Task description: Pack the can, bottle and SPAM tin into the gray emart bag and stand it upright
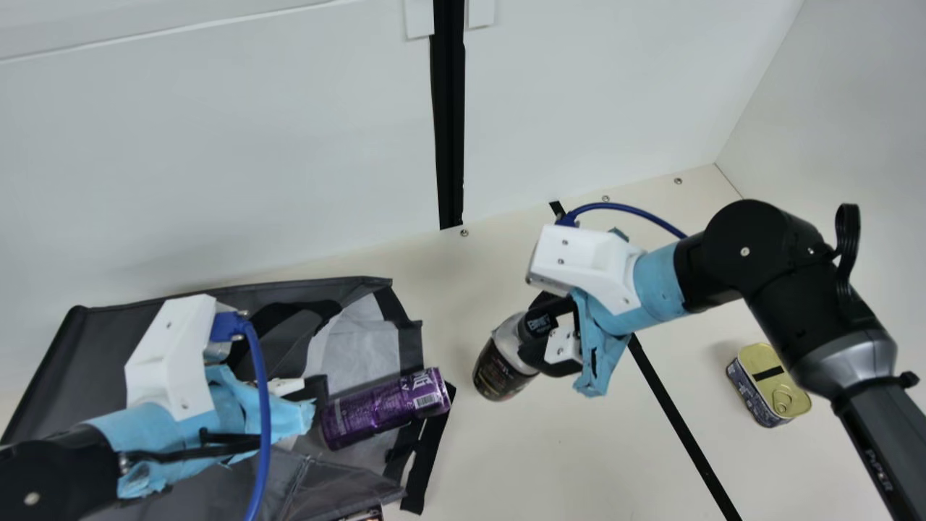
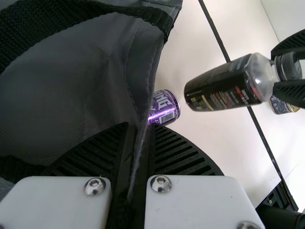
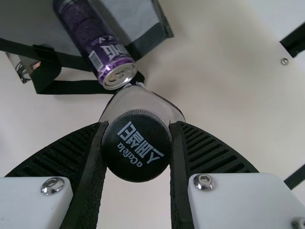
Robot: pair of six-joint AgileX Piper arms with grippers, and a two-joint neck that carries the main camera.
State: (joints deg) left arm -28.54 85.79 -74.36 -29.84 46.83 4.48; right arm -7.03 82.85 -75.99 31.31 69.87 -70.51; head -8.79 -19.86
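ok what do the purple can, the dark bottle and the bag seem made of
The purple cylindrical can looks like metal, glossy, with a bare silvery top. The dark-labelled, black-capped bottle seems clear, shiny plastic, though glass is possible: its shoulder is see-through. The floppy gray bag is probably coated synthetic fabric, low-sheen, with folds and seams.

Surface: I see a cream table (image 1: 550, 449), with a few small screws (image 1: 464, 233) set along its far edge. A thin black strip (image 1: 680, 421) runs diagonally across it. Left part, main view: the gray bag (image 1: 79, 362) lies on its side, mouth toward the middle; a black strap (image 1: 428, 459) rests on the table just outside the mouth. Right part: I note the SPAM tin (image 1: 768, 383), gold pull-ring lid up, well apart from the bag. A printed item (image 1: 365, 515) shows partly by the bag's near edge; kind unclear to me.
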